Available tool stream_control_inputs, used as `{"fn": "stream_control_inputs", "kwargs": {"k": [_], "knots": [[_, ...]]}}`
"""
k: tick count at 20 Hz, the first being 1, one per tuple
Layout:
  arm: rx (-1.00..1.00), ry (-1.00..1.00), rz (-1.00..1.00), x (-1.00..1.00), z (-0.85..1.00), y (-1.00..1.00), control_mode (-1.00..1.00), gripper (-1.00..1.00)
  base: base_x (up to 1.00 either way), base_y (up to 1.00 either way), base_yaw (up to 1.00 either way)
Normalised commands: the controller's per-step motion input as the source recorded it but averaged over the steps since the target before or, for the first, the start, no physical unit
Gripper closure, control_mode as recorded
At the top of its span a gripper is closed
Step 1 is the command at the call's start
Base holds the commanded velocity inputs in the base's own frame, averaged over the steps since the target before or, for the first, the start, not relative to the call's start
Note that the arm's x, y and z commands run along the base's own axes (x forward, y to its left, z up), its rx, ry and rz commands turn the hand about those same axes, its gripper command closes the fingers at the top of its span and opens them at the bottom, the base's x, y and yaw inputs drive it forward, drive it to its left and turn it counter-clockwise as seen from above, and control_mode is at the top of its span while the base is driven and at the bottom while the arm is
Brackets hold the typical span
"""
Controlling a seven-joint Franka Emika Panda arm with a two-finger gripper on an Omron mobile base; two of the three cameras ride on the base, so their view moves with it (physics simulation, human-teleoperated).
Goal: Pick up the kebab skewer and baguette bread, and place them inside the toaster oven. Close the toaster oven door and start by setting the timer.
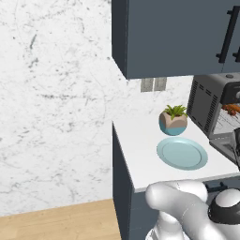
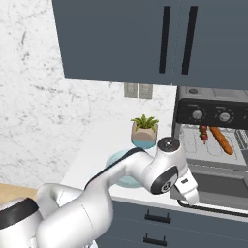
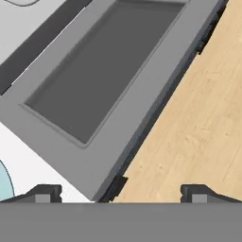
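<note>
The dark toaster oven [image 2: 213,104] stands on the counter with its door [image 2: 218,183] folded down flat. On the wire rack inside lie the kebab skewer [image 2: 204,132] and, to its right, the orange-brown baguette bread [image 2: 223,140]. The same oven [image 1: 205,104] with slotted side vents sits at the right edge of the left base view, with the food [image 1: 231,109] on its rack. My gripper [image 2: 192,196] hangs at the near left corner of the lowered door. From the hand camera the gripper [image 3: 121,194] is open above the door panel [image 3: 94,80], holding nothing.
A light-blue plate [image 1: 182,153] and a small potted plant [image 1: 173,120] sit on the white counter [image 1: 136,140] left of the oven. Two knobs [image 2: 197,115] are on the oven's top panel. Dark upper cabinets [image 2: 145,38] hang overhead. Wooden floor [image 3: 203,118] lies below the counter edge.
</note>
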Motion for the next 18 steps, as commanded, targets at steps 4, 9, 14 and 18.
{"fn": "stream_control_inputs", "kwargs": {"k": [4, 9, 14, 18], "knots": [[-0.12, 0.05, 0.0, -0.1, 0.0, 0.48, -1.0, -1.0, 0.0, 0.0, 0.0], [-0.01, 0.1, 0.0, -0.23, 0.0, 0.34, -1.0, -1.0, 0.0, 0.0, 0.0], [0.03, 0.05, 0.0, -0.07, -0.01, 0.08, -1.0, -1.0, 0.0, 0.0, 0.0], [0.09, 0.07, 0.0, 0.14, -0.1, 0.04, -1.0, -1.0, 0.0, 0.0, 0.0]]}}
